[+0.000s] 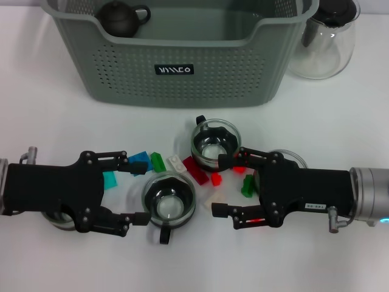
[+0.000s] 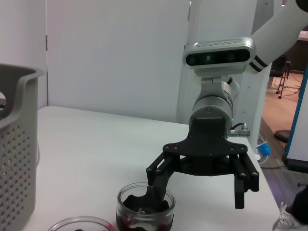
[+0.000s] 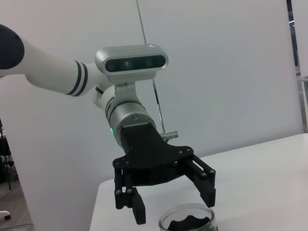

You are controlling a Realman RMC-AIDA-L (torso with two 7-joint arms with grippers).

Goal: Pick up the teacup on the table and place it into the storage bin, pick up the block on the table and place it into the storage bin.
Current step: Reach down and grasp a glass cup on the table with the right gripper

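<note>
Head view only: storage bin holding teapot. Left gripper spread wide just left of near teacup; right gripper wide open, empty, among blocks.

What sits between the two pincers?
In the head view, a glass teacup sits on the table between the left pincer and right pincer.

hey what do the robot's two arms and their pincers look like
Both pincers, left and right, are matte black with linked, bolted fingers on black housings. The right arm has a silver wrist cuff, a white label and a small cable. Wrist views show white arms with black rings and silver cameras.
</note>
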